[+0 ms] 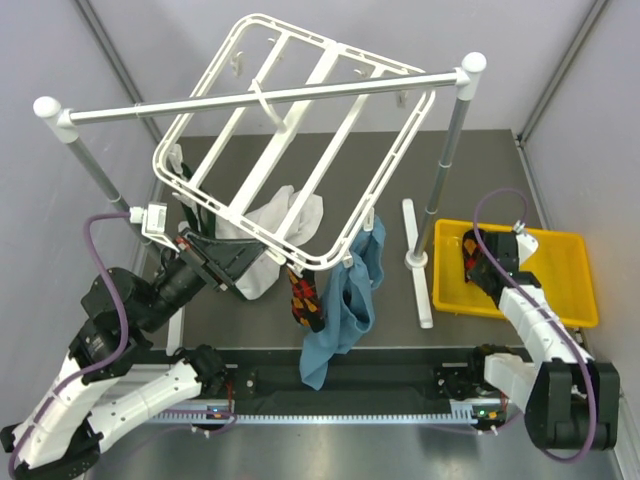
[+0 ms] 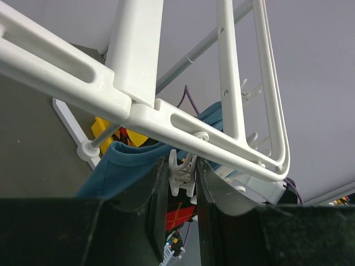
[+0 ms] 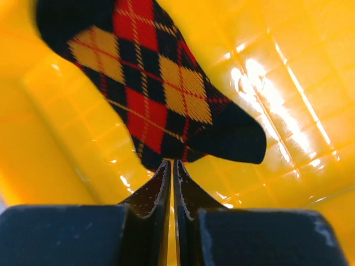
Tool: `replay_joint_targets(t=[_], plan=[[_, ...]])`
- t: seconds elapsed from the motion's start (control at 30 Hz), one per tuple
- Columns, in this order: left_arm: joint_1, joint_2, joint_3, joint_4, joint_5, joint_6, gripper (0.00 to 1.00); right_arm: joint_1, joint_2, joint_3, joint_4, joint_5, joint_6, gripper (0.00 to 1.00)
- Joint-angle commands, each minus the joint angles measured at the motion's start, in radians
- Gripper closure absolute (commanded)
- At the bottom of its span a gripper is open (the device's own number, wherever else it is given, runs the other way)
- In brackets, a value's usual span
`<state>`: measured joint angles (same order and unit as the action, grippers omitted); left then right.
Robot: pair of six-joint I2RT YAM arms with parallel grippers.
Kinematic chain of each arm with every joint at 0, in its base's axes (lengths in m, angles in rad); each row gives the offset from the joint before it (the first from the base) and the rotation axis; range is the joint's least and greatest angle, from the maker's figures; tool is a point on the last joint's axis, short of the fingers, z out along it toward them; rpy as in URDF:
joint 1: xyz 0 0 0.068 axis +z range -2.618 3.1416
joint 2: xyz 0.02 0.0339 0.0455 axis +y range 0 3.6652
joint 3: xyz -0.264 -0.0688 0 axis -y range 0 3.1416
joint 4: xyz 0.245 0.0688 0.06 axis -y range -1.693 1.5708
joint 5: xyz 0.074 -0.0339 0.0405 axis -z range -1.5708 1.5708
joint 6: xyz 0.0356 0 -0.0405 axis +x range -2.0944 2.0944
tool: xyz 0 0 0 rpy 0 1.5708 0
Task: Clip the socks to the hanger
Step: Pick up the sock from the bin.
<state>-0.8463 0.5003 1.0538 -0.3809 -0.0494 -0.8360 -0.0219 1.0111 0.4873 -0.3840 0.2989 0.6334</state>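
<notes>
The white hanger [image 1: 200,97] hangs tilted from a silver rail. One argyle sock [image 1: 306,300] hangs from a clip on its near edge. My left gripper [image 1: 268,258] is shut on that white clip [image 2: 183,172], just under the frame [image 2: 138,55]; the sock [image 2: 180,213] shows below, between the fingers. The other sock [image 3: 155,83] lies in a yellow tray [image 3: 288,138]. My right gripper [image 3: 172,162] is shut, with its tips at that sock's near edge. In the top view the right gripper [image 1: 478,258] is down in the tray by that sock [image 1: 469,268].
A teal-blue cloth [image 1: 345,300] and a white cloth [image 1: 270,235] hang from the hanger beside the clipped sock. The silver rail [image 1: 270,97] stands on two posts; the right post's white foot [image 1: 418,262] lies beside the yellow tray [image 1: 560,285].
</notes>
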Motion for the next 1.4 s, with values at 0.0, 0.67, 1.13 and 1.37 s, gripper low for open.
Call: replay_joint_targets(t=[0.0,0.67,1.13,1.37], plan=[[-0.002,0.003,0.006,0.022,0.020,0.012,1.00,-0.012,-0.110,0.111,-0.016,0.032,-0.046,1.00],[0.000,-0.016,-0.009,0.045,0.033,0.005,1.00,-0.016,-0.050,0.117,0.016,0.011,-0.012,0.18],[0.000,-0.020,-0.020,0.048,0.040,0.009,1.00,-0.047,0.192,0.060,0.137,0.023,0.038,0.49],[-0.002,-0.020,-0.021,0.045,0.040,0.011,1.00,-0.049,0.055,0.137,0.041,-0.035,-0.015,1.00]])
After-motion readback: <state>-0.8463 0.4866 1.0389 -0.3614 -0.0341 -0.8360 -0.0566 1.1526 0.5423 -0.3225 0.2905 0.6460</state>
